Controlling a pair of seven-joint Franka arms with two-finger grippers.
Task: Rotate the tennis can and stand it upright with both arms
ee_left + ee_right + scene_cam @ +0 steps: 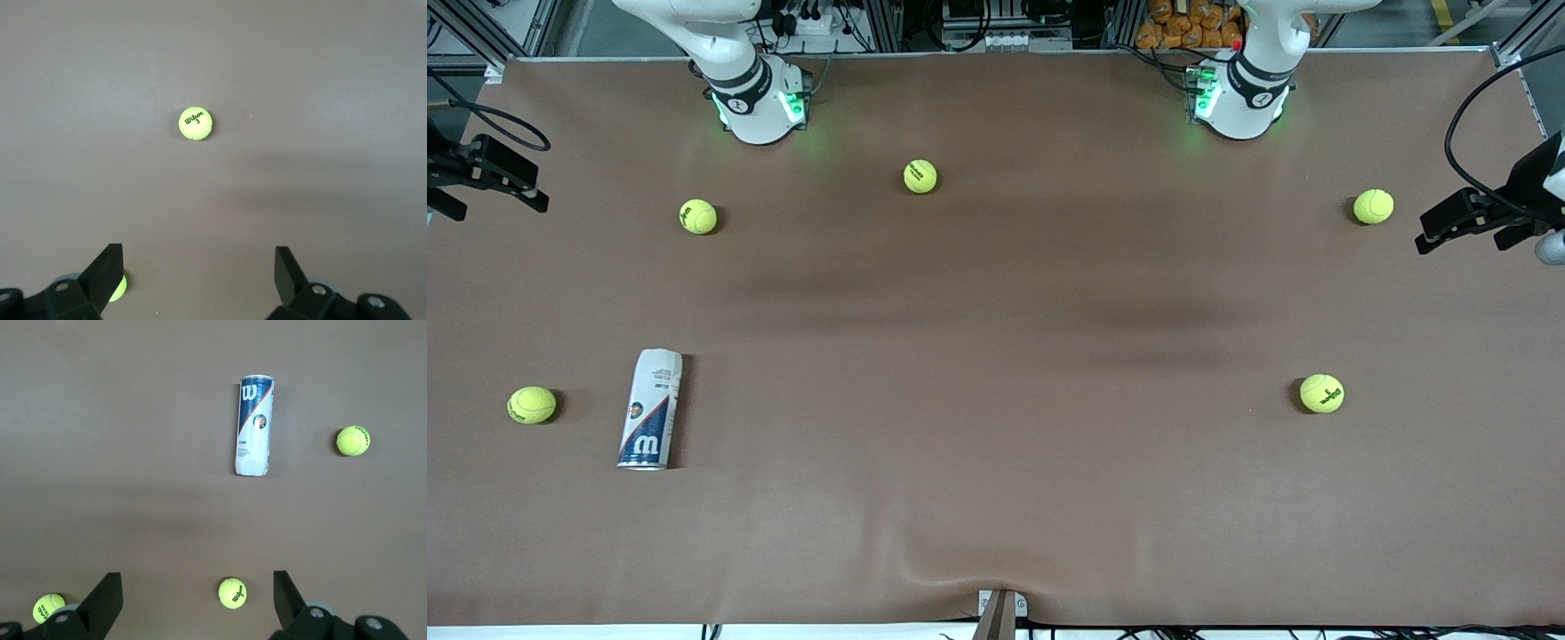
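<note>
The tennis can [649,409] lies on its side on the brown table toward the right arm's end, its silvery rim end nearer the front camera. In the right wrist view the can [255,425] shows its white and dark-blue label with the "W". My right gripper [197,587] hangs high over the table, open and holding nothing, well apart from the can. My left gripper [198,263] is also open and holding nothing, high over the left arm's end. Both hands show in the front view; the arm bases do too.
Several yellow-green tennis balls lie scattered: one [532,404] beside the can, one [698,216] by the right arm's base, one [920,176] mid-table, two [1373,206] [1321,393] at the left arm's end. My black grippers [489,169] [1485,213] jut in at both table ends.
</note>
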